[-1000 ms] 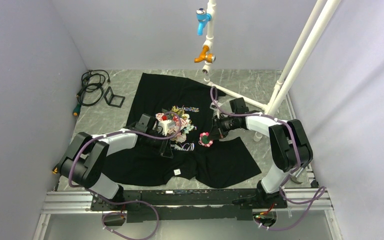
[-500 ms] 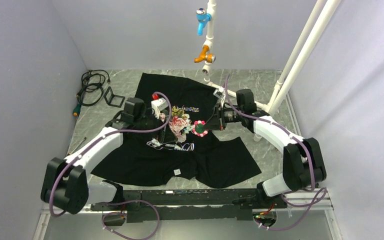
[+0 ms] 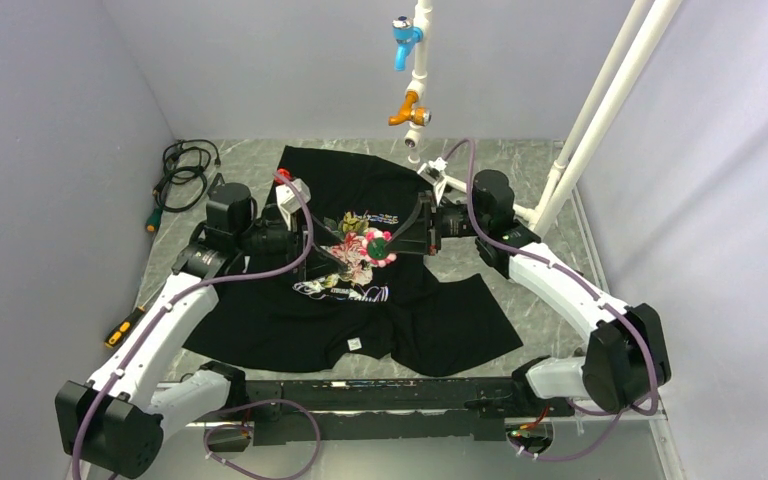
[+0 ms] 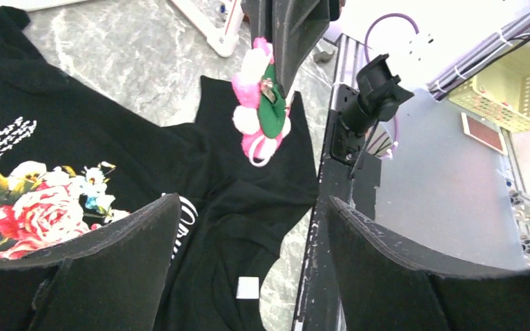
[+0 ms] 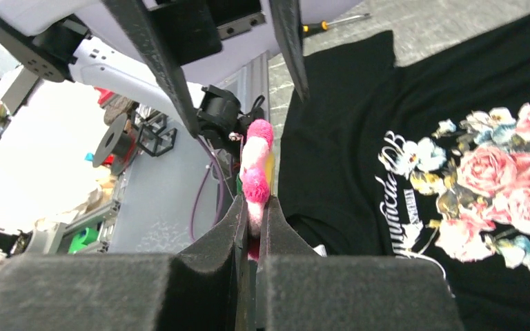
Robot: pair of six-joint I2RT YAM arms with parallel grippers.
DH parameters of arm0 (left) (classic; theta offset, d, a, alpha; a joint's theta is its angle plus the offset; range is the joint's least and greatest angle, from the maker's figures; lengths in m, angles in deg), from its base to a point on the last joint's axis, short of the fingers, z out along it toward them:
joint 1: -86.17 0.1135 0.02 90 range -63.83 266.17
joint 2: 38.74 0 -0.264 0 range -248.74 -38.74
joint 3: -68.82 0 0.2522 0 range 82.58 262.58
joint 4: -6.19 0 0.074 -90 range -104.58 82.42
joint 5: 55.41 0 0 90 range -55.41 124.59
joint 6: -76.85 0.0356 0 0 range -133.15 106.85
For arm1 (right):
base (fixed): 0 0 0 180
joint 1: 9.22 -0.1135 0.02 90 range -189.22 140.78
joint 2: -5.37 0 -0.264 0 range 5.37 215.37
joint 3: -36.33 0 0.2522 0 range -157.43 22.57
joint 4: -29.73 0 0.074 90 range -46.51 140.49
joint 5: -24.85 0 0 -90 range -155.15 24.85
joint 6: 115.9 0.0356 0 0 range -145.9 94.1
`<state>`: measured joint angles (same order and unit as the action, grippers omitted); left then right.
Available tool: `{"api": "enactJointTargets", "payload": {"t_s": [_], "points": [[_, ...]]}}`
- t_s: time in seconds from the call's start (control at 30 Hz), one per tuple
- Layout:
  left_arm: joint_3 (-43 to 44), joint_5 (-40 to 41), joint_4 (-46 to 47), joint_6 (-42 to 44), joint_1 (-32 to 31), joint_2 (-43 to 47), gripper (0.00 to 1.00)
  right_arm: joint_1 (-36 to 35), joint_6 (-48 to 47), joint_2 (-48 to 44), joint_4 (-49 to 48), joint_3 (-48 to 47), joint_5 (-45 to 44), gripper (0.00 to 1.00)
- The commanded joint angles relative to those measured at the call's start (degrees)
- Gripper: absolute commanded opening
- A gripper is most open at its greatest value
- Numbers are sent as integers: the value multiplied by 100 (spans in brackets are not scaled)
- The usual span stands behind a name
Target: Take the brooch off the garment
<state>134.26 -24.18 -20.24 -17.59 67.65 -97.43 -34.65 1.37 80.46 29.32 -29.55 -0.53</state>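
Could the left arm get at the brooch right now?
Probably yes: the left gripper is open and faces the brooch, which the right gripper holds in the air above the garment, with nothing between them.

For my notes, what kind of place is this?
Probably a robotics lab test cell: plain walls around a marbled table, left arm and right arm on a rail, white pipe frame.

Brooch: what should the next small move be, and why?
Probably bring the brooch in between the left pincer's fingers, so the left can close on it and take it over: the right pincer is shut on it, it hangs free of the cloth, and the left pincer is open and empty.
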Motion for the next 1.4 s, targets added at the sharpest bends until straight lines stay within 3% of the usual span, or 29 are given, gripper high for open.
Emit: {"api": "enactJointTargets", "payload": {"t_s": [0.0,0.53,1.07,1.27,1.37], "points": [[189,-465,461,-552,-161,-25,80,-288,-293,-300,43,-463,-75,0],[140,-452,933,-965,-679,-63,63,-743,-657,-532,154,-504,-301,0],[-119,-272,1759,-1796,-731,-148,40,-816,-755,-450,151,-563,-335,0],[-225,-328,1869,-1938,-766,-160,23,-815,-691,-456,100,-547,-338,0],[-257,-364,1997,-2128,-767,-182,22,-816,-711,-470,131,-530,-337,0]]}}
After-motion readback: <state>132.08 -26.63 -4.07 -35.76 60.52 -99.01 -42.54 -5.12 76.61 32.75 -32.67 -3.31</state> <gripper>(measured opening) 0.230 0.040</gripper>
